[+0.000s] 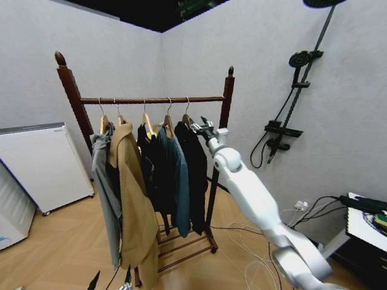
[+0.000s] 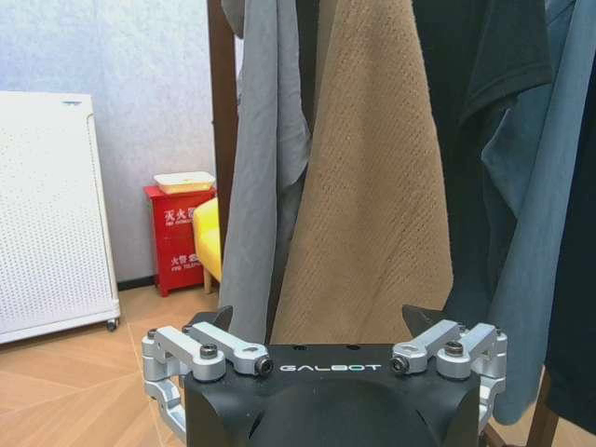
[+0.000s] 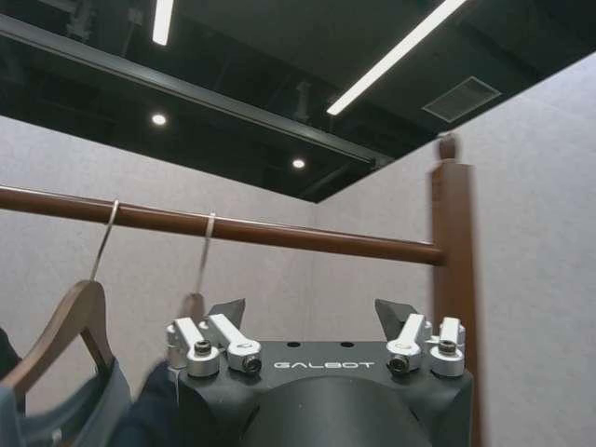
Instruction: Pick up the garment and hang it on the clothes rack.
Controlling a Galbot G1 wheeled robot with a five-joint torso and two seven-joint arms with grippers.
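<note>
- Garment [image 1: 195,172]: a long black jacket on a wooden hanger with a metal hook, hung on the rail of the clothes rack [image 1: 151,100] as the last piece toward the robot's right, next to the right post.
- It hangs straight down, reaching almost to the rack's slatted foot shelf, and touches the teal-blue jacket [image 1: 175,175] beside it.
- Right end effector [image 1: 204,127] is raised at the hanger's shoulder, just beside the black jacket's collar. From the right wrist its fingers [image 3: 226,315] stand well apart with nothing between them.
- That wrist view looks up at the rail, two metal hooks, a wooden hanger end and the knob-topped post, with ceiling lights behind; the head view does not give this underside.
- Left end effector [image 2: 331,331] is low, in front of the hanging clothes. Its fingers are spread wide and empty.
- Left wrist view brings the tan coat [image 2: 372,186] and grey garment [image 2: 265,168] close up, and shows a red box [image 2: 177,237] by the wall.
- Head view alone takes in the whole rack, the white appliance [image 1: 42,166] to the left and the black shower pole [image 1: 299,90] on the right wall.
</note>
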